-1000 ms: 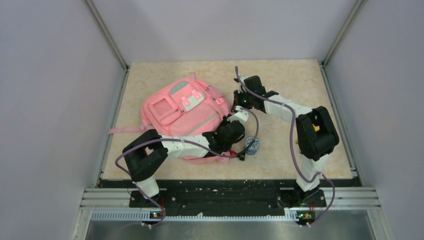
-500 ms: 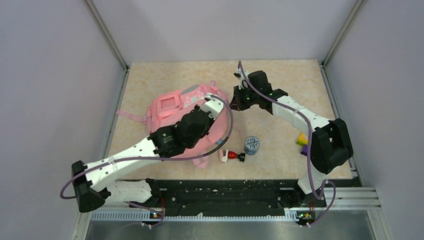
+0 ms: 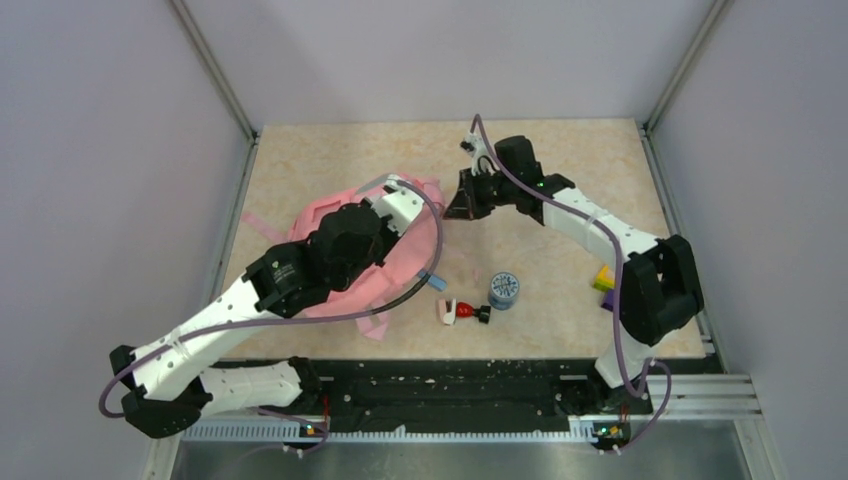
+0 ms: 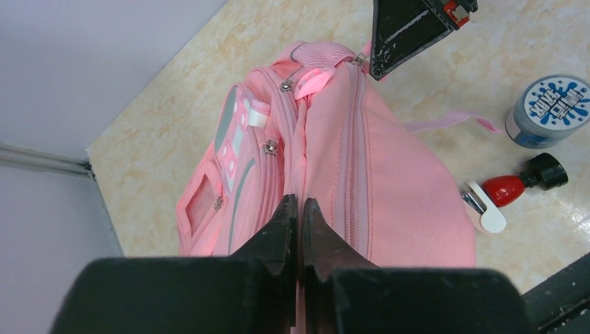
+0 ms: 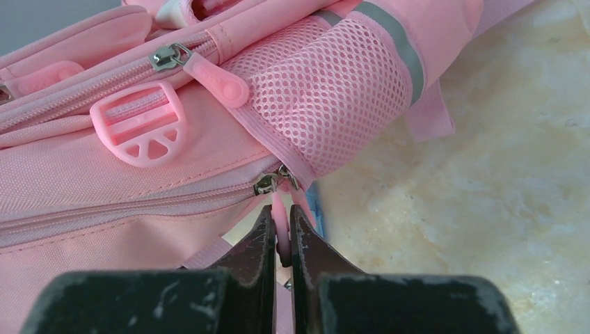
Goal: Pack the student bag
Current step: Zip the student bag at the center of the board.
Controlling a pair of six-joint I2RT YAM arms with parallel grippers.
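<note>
The student bag (image 3: 405, 265) is pink and stands tilted on its side at mid-left of the table. In the left wrist view the bag (image 4: 403, 202) shows its front pockets and zips. My left gripper (image 4: 297, 209) is shut on a fold of the bag's fabric between two zip lines. In the top view the left gripper (image 3: 408, 200) is over the bag's top. My right gripper (image 5: 280, 226) is shut on a pink zip pull beside the mesh side pocket (image 5: 327, 90). In the top view the right gripper (image 3: 453, 207) is at the bag's right end.
A round jar with a blue-and-white lid (image 3: 503, 290) and a red, black and white stamp-like piece (image 3: 460, 312) lie right of the bag. A yellow and purple object (image 3: 605, 278) lies by the right arm. Enclosure walls stand on three sides.
My left arm has swung up and left, holding the bag, which has risen from lying flat to standing tilted on its side. My right gripper has shifted slightly left at the bag's end.
</note>
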